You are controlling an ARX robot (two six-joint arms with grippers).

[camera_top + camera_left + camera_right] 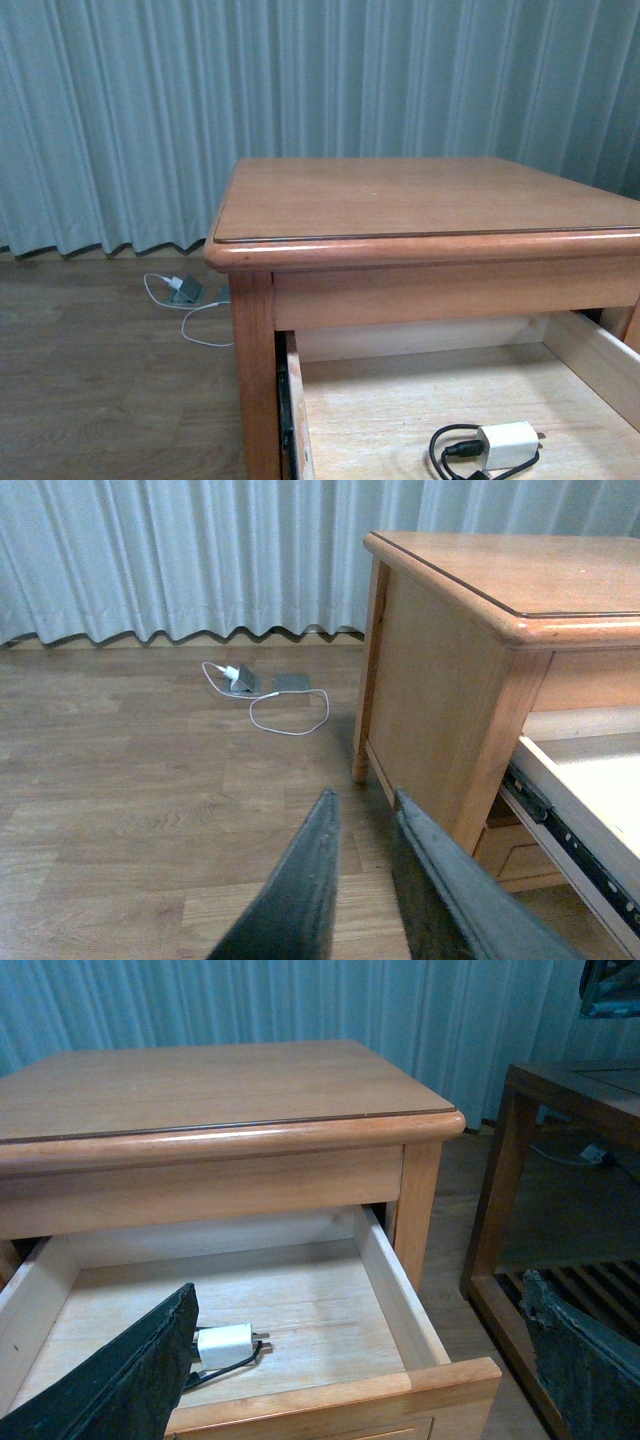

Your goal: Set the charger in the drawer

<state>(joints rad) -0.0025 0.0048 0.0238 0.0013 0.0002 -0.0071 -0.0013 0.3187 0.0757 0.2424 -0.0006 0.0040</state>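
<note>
The drawer (580,350) (390,1290) (580,780) stands pulled out of the wooden cabinet, its pale inside showing. On the drawer floor lies the charger (508,443) (224,1346), a white plug block with its black cable (452,452) coiled beside it. My right gripper (358,1305) hangs open above the drawer's front edge, apart from the charger, with one finger partly hiding the cable. Off the cabinet's side, my left gripper (360,810) is partly open and empty above the floor. Neither gripper shows in the front view.
The cabinet top (420,195) is bare wood. A white-cabled plug with a grey device (185,290) (245,678) lies on the floor by the curtain. A second wooden stand (560,1160) sits close to the cabinet's other side. A lower drawer front (515,858) shows below.
</note>
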